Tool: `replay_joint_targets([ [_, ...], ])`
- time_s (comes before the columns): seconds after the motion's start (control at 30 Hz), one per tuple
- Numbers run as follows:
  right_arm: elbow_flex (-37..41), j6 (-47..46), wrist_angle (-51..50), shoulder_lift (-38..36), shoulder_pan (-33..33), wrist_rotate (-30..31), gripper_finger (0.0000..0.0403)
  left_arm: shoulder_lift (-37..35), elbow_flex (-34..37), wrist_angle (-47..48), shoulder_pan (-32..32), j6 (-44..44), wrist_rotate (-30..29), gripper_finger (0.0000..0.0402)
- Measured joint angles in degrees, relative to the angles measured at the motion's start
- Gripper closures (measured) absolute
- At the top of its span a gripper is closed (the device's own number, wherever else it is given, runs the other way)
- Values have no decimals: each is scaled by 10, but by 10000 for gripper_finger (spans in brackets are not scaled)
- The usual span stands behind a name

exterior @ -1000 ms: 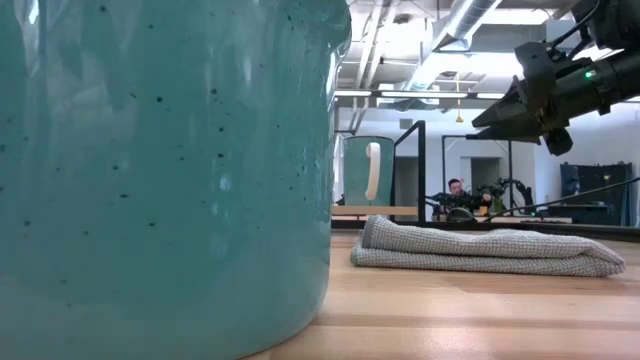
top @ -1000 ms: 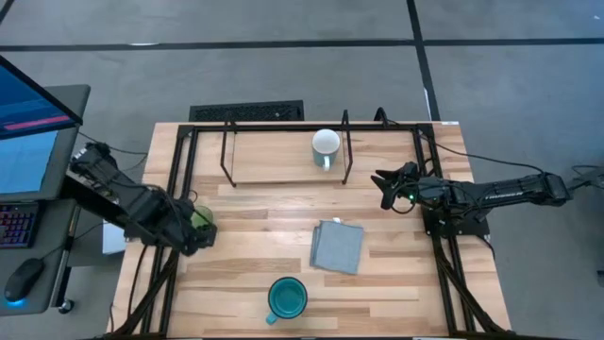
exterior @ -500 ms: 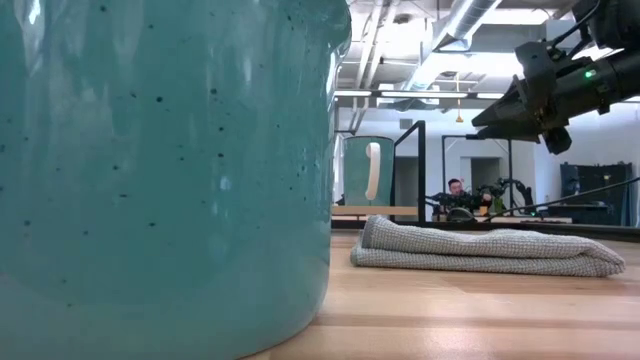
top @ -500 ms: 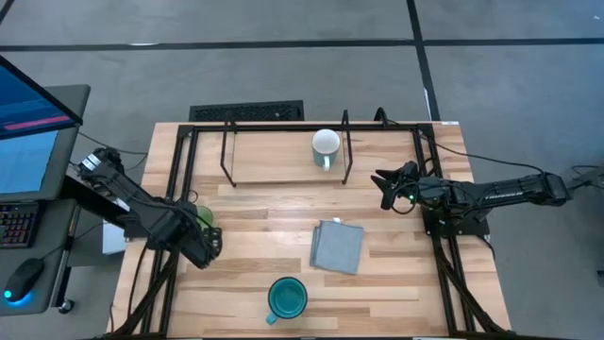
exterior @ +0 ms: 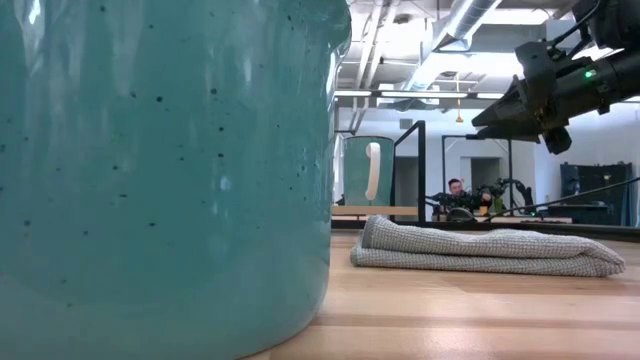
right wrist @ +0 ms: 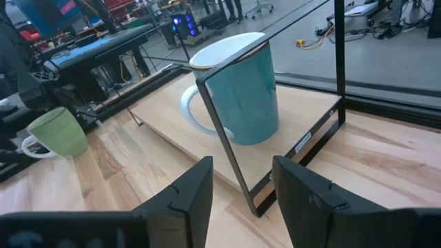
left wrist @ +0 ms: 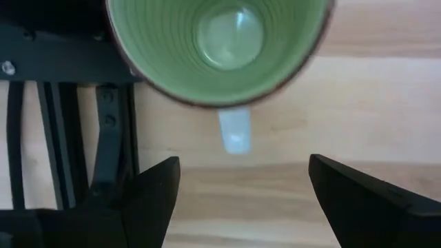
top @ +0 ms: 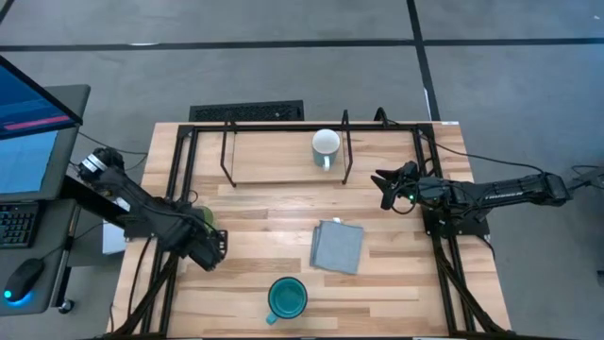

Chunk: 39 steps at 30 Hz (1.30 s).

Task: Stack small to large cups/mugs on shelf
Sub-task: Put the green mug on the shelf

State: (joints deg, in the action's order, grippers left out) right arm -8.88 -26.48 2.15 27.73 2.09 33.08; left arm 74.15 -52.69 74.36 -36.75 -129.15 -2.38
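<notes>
The left hand (top: pixel 213 247) is moving down beside the light-green mug (top: pixel 201 216), over the wooden counter (top: pixel 255 227); half a second ago it was higher. The right hand (top: pixel 381 184) is staying where it was, held in the air beside the shelf (top: pixel 283 156).

The left hand is standing wide open and holding nothing. In the left wrist view its two dark fingers (left wrist: pixel 155 200) are spreading far apart, and the light-green mug (left wrist: pixel 219 48) is sitting just beyond them, upright, mouth up. The inside of the mug is glossy and shows fine rings, and its pale handle is pointing back toward the hand.

The right hand is open by a narrow gap and is also holding nothing. Just ahead of it, a mug (right wrist: pixel 238 89) with a teal outer wall, a white inside and a pale handle is standing upright on the light wood base of the shelf, behind a thin black post (from above its white inside and pale handle show).

The large teal-blue mug (top: pixel 286 297) is standing well apart from both hands, near the front edge of the counter; its glaze is smooth with small dark speckles. A grey folded cloth (top: pixel 337 246) with a woven texture is lying flat between that mug and the shelf.
</notes>
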Motion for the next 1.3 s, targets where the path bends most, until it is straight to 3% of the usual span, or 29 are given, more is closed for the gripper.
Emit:
replay_joint_targets([
  [0.23,0,0,0,0,0,0,230,0,43,-23,24,4,-27,89],
  [0.9,0,30,2,0,0,0,230,0,44,-64,31,95,-28,89],
  [1.3,0,30,10,0,0,0,230,0,44,-13,31,36,22,89],
])
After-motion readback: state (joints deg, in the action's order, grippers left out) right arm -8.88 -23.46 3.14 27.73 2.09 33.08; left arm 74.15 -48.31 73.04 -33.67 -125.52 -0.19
